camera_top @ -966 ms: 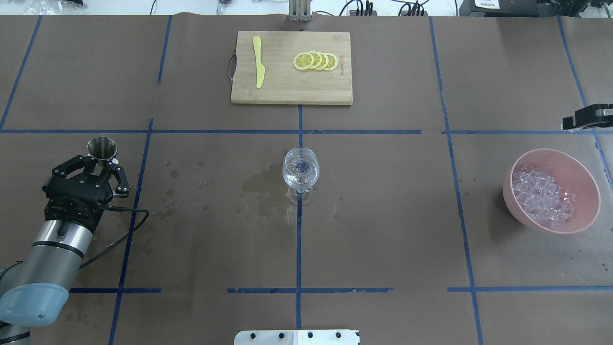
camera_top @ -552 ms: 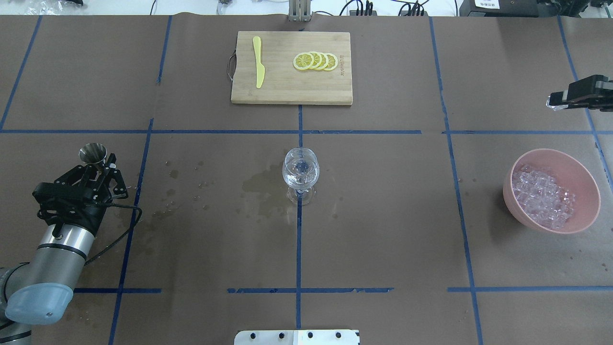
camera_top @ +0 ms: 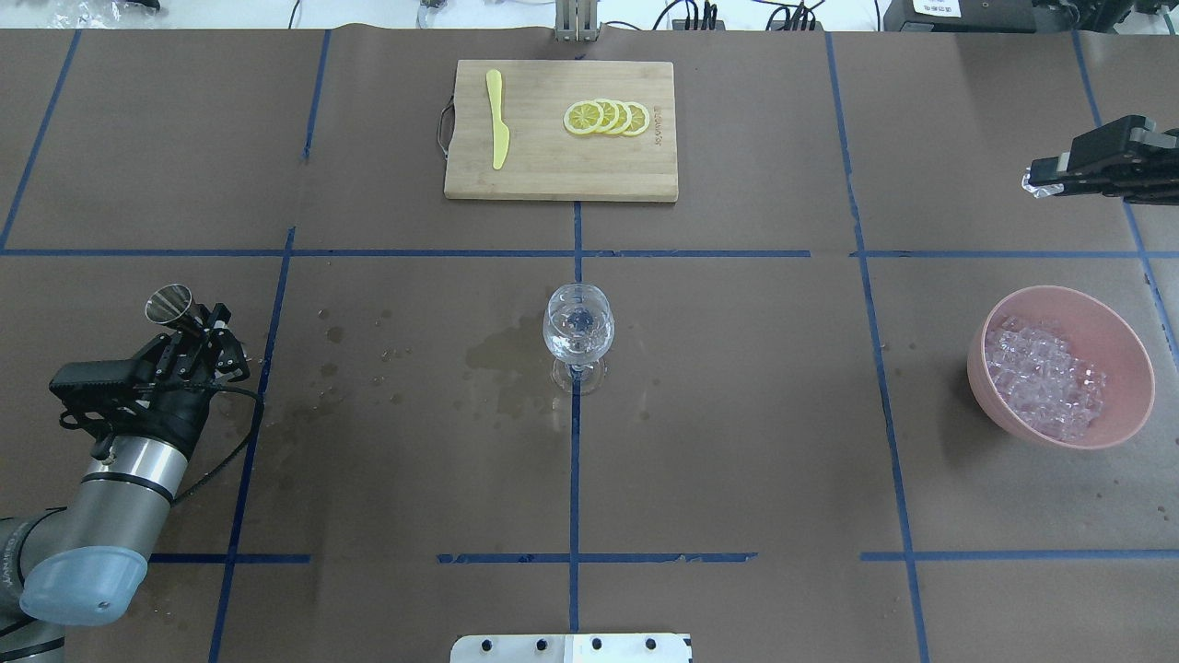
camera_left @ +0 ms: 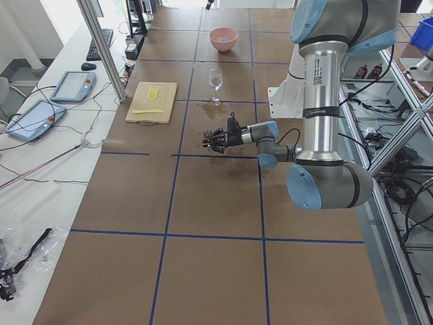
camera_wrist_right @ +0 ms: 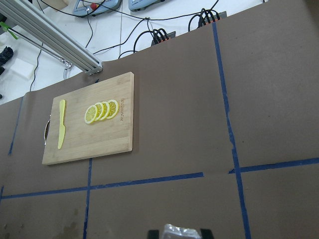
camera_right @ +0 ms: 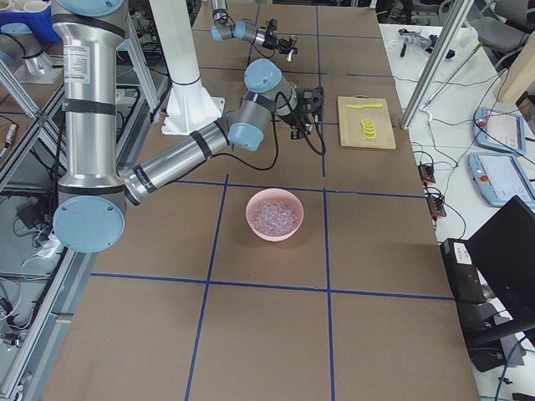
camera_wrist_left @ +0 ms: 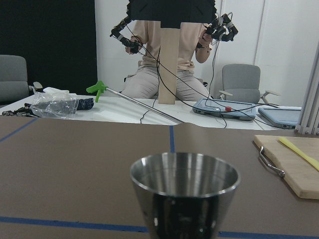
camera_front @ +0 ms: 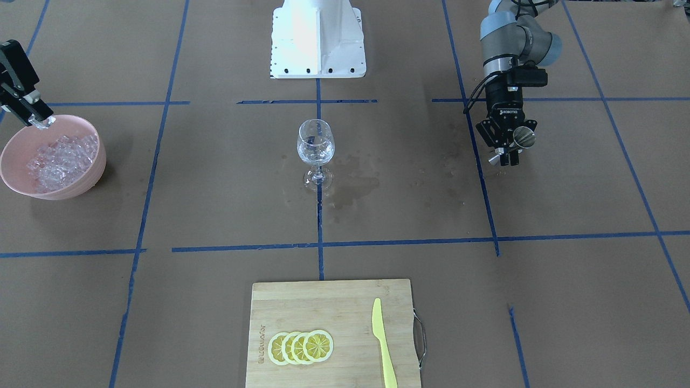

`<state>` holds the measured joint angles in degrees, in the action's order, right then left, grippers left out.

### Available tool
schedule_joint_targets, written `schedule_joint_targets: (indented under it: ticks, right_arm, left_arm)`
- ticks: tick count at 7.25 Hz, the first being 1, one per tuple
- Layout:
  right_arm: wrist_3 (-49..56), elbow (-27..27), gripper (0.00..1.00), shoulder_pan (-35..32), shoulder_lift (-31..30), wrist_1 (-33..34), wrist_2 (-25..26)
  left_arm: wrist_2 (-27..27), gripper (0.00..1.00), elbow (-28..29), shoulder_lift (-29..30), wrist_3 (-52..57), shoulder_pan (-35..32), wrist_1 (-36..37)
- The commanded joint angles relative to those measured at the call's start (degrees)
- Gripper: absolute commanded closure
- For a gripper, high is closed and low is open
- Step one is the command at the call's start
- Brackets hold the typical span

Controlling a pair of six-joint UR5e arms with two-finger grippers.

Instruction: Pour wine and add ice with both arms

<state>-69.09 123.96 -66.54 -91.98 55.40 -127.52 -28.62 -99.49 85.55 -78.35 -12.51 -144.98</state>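
Now the left arm (camera_top: 120, 479) has sunk a little and rolled its wrist. The steel jigger (camera_top: 170, 304), which stood nearly upright a second ago, leans outward with its mouth turned away from the wine glass (camera_top: 577, 327). The left tool (camera_top: 192, 324) stays clenched on the jigger's lower cone, and the wrist view looks straight across the jigger's rim; I cannot tell whether any liquid is left inside. Meanwhile the right tool (camera_top: 1043, 180) has come in from the bench's right edge, moving up and away from the pink bowl (camera_top: 974, 373), and it grips a single ice cube (camera_top: 1032, 185) between its tips. The rest of the ice (camera_top: 1041, 378) lies heaped in the bowl. The wine (camera_front: 315, 155) is visible as a clear liquid in the glass, which stands upright on the centre line beside wet stains (camera_top: 502, 359). Judging by this, the pour is finished and the ice step is under way, the cube well apart from the glass and yet to be carried across. As for writing, ROBOTIQ reads in white on the left tool's body in the front-facing view. The cutting board (camera_top: 553, 170) bears a burnt-in mark by the lemon slices (camera_top: 608, 118), too small to read, as are the white labels on the arms in the side views.
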Motion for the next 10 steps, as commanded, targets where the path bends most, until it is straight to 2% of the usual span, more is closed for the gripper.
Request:
schedule_joint_targets:
  ticks: [1, 3, 5, 7, 8, 10]
  right_arm:
    - [-1.3, -0.2, 1.00, 1.9, 2.3, 0.0, 0.0]
    - [-6.4, -0.7, 1.00, 4.8, 6.7, 0.0, 0.2]
    - [-7.2, -0.6, 1.00, 6.6, 8.0, 0.0, 0.5]
    - [-7.2, -0.7, 1.00, 9.0, 10.1, 0.1, 1.0]
    - [-7.6, -0.6, 1.00, 9.7, 10.2, 0.1, 1.6]
    - [-8.2, -0.6, 1.00, 10.7, 10.2, 0.0, 1.7]
  left_arm:
    - [-0.4, 1.00, 2.5, 0.7, -0.8, 0.2, 0.4]
    - [-0.3, 1.00, 3.1, 0.7, -1.4, 0.3, 0.3]
    - [-0.2, 1.00, 5.9, 2.5, -3.5, 0.4, 0.3]
    - [-0.2, 1.00, 6.2, 2.8, -3.6, 0.4, 0.3]
    - [-0.2, 0.96, 6.2, 2.8, -3.6, 0.4, 0.3]
    - [-0.2, 0.75, 6.2, 2.7, -3.0, 0.4, 0.3]
